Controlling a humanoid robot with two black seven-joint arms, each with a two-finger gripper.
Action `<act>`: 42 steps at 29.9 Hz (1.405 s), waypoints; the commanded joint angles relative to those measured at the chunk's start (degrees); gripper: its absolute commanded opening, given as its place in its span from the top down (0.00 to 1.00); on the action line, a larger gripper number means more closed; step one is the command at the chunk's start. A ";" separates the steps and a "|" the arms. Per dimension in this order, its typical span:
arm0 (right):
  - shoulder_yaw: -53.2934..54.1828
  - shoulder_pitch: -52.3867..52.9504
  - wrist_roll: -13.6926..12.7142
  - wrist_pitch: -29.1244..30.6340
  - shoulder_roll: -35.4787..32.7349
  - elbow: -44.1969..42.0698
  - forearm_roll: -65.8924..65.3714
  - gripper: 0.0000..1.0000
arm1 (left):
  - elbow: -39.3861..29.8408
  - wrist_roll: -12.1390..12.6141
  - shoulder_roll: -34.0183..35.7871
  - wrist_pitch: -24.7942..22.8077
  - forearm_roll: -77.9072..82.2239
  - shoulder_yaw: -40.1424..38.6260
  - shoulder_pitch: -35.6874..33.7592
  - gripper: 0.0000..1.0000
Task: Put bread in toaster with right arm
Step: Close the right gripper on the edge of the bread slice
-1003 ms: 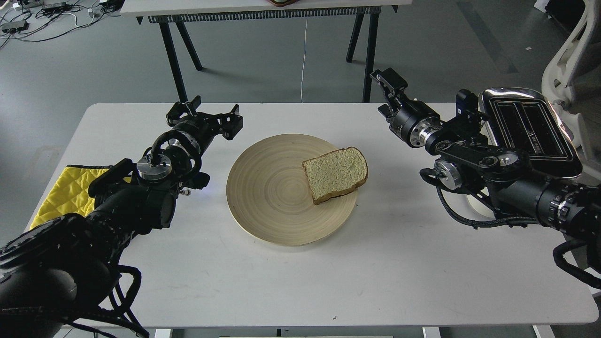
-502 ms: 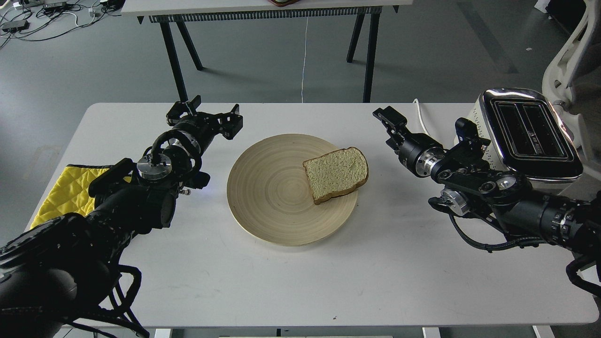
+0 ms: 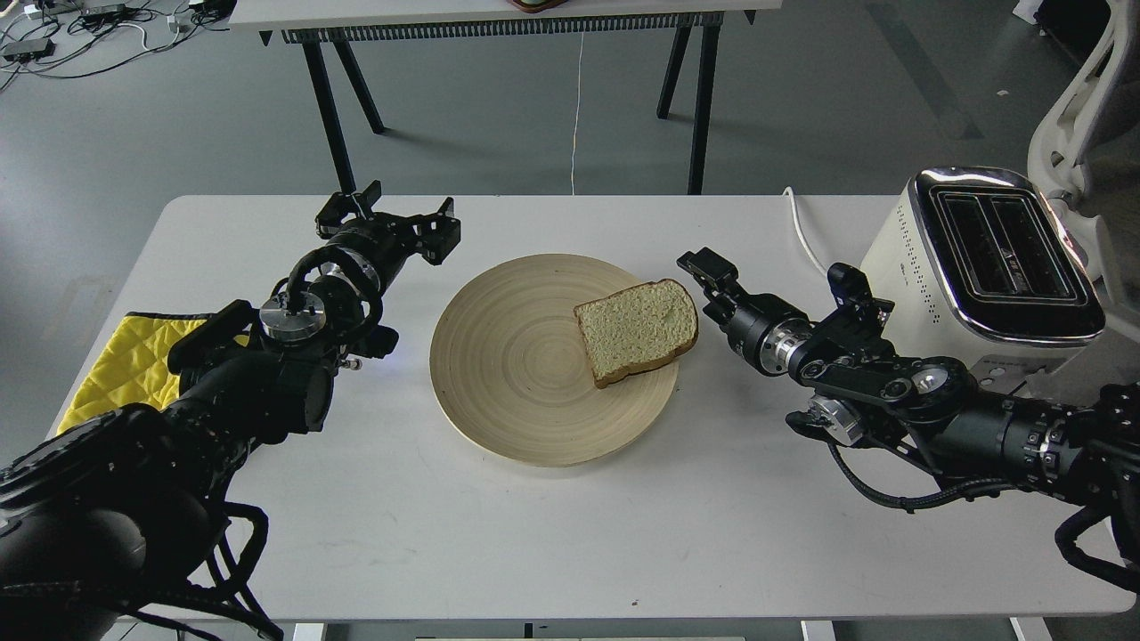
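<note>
White tabletop (image 3: 570, 534) carries a round wooden plate (image 3: 499, 356) with the bread (image 3: 637, 329) flat on its right side: one pale tan slice, brown crust, rounded top. Just right of it, the right gripper (image 3: 704, 271) holds nothing; its finger spacing is unclear. Left gripper (image 3: 387, 218) is spread apart. Cream toaster (image 3: 989, 258) stands far right.

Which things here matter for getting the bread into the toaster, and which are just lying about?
Needed: bread, toaster, right gripper, wooden plate under the bread.
Lying about: yellow cloth, left gripper.
</note>
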 commanded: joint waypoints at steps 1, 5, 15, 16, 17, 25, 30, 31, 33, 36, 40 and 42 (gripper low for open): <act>0.00 -0.08 -0.53 -0.01 0.18 0.03 -0.57 0.23 | 0.00 0.00 -0.01 0.00 0.08 0.00 0.00 0.00; 0.00 -0.08 -0.54 0.08 0.18 0.03 -0.57 0.25 | 0.00 0.00 -0.01 0.00 -0.01 0.00 0.00 0.00; 0.00 -0.25 -0.53 0.17 0.18 1.18 -2.68 0.38 | 0.00 0.00 -0.01 0.00 -0.01 0.00 0.00 0.00; 0.00 -0.25 -0.53 0.17 0.18 1.18 -2.68 0.39 | 0.00 0.00 -0.01 0.00 -0.01 0.00 0.00 0.00; 0.00 -0.25 -0.53 0.17 0.18 1.18 -2.68 0.42 | 0.00 0.00 -0.01 0.00 -0.01 0.00 0.00 0.00; 0.00 -0.25 -0.53 -0.01 -0.17 1.09 -2.68 0.55 | 0.00 0.00 -0.01 0.00 0.08 0.00 0.00 0.00; 0.00 -0.25 -0.53 -0.01 -0.26 1.09 -2.77 0.59 | 0.00 0.00 -0.01 0.00 -0.01 0.00 0.00 0.00; 0.00 -0.25 -0.53 -0.01 -0.26 1.09 -2.77 0.60 | 0.00 0.00 -0.01 0.00 -0.01 0.00 0.08 0.00; 0.00 -0.25 -0.53 0.08 -0.26 1.18 -2.77 0.65 | 0.00 0.00 -0.01 0.00 0.08 0.00 0.00 0.00; -0.09 -0.25 -0.53 0.17 -0.34 1.09 -2.86 0.68 | 0.00 0.00 -0.01 0.00 -0.01 0.00 0.00 0.00; -0.09 -0.25 -0.53 0.17 -0.34 1.09 -2.86 0.71 | 0.00 0.00 -0.01 0.00 -0.01 0.00 0.00 0.00; -0.09 -0.25 -0.53 0.17 -0.34 1.18 -2.86 0.72 | 0.00 0.00 -0.01 0.00 -0.01 0.00 0.00 0.00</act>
